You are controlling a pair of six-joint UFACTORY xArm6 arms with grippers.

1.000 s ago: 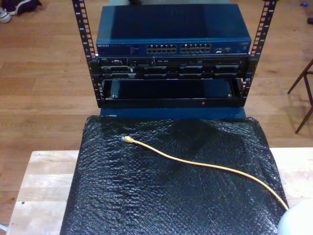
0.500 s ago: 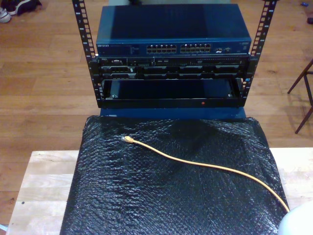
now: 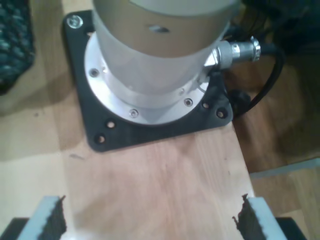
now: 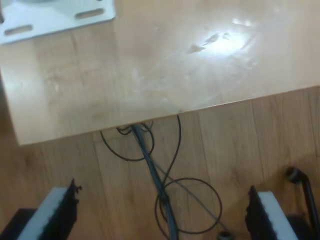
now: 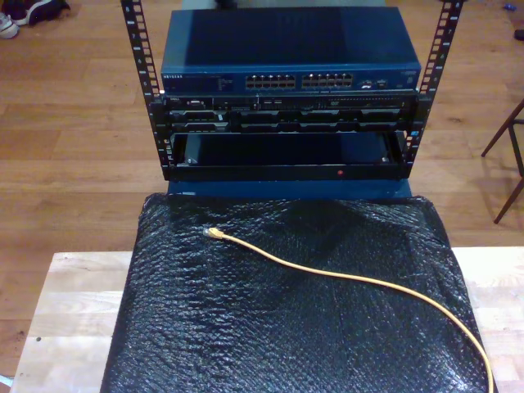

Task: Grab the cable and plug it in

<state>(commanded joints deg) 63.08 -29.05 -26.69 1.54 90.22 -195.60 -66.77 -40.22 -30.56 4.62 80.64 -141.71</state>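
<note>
grey foam pads are lining both sets of jaws, and both are standing wide apart with nothing between them: my first gripper (image 3: 149, 220) is hanging over bare wooden tabletop (image 3: 150, 175) near a round arm base (image 3: 150, 75) on its black mounting plate, while my second gripper (image 4: 162, 215) is looking past a table edge at thin black wires (image 4: 165, 200) lying on the floor. moving outward, in the exterior view the cable (image 5: 344, 278) is lying loose on the black bubble mat (image 5: 246, 344), running from the exterior view's lower right toward its clear plug (image 5: 210, 233), which is resting well short of the blue network switch (image 5: 291, 57) in the rack (image 5: 286, 131). judgement: the cable is light and limp, the plug small and brittle, so hold should be taken just behind the plug on the boot, keeping the tip steerable.
</note>
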